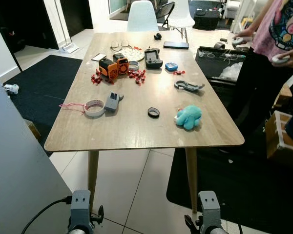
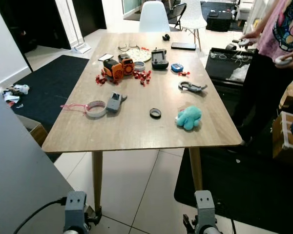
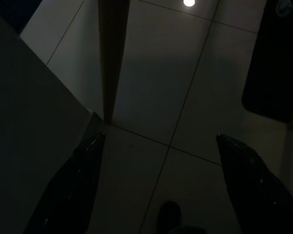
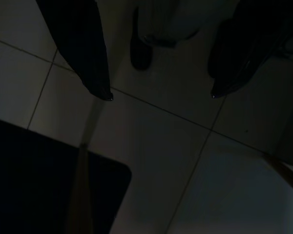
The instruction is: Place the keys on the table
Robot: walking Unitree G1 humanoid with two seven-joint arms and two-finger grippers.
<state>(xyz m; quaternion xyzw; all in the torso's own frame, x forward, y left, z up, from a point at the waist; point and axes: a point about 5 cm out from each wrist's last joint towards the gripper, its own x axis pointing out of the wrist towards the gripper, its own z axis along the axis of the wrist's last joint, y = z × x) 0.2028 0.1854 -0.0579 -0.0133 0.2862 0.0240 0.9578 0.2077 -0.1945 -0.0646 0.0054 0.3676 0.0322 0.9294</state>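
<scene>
We see our two arms as grey metal blocks, the left arm (image 1: 80, 212) and the right arm (image 1: 209, 210), each with a rounded top and two small dark screw holes. A black cable (image 1: 43, 213) curves out from the left one. In the dim wrist views, our long black fingers (image 3: 73, 190) taper to narrow points.

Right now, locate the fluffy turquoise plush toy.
In the left eye view, the turquoise plush toy lies on the wooden table, near its front right corner, right of the small black ring.
</scene>
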